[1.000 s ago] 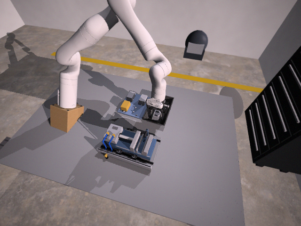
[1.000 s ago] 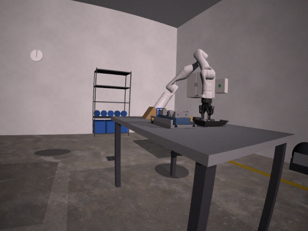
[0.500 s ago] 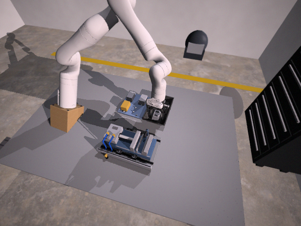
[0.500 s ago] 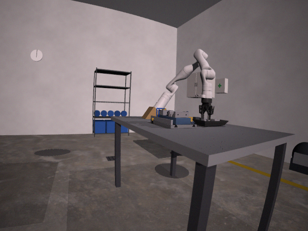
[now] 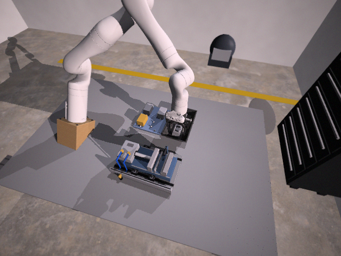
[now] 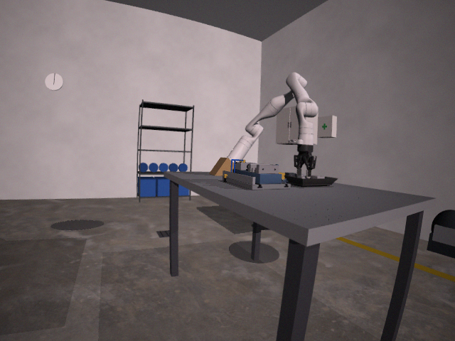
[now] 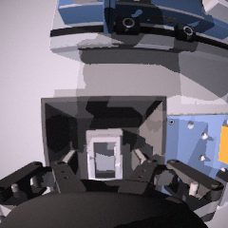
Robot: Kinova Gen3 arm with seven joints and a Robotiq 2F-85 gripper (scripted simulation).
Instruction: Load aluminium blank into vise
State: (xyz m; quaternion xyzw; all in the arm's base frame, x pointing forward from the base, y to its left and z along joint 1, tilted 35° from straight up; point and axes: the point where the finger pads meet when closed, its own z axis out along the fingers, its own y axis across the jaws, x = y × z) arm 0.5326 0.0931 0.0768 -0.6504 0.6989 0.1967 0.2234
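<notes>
The black outfeed tray sits beside the blue infeed plate (image 5: 149, 120). A grey finished part (image 5: 177, 129) lies flat on the tray floor, pocket up; it shows clearly in the wrist view (image 7: 104, 154). My gripper (image 7: 104, 159) hangs straight down over the tray, open, with a fingertip on each side of the part and a gap to it. On the plate lie a brass blank (image 5: 141, 119) and two aluminium blanks (image 5: 148, 108) (image 5: 162, 110). The vise (image 5: 147, 162) stands open nearer the front, and I see no blank in its gap.
The vise's hoses (image 5: 122, 159) are at its left end and the fixed jaw (image 5: 168, 162) at its right. The arm's tan base block (image 5: 74, 132) stands at the left. Locating pins stick up from the infeed plate (image 7: 197, 142). A black drawer cabinet (image 5: 314, 137) stands to the right.
</notes>
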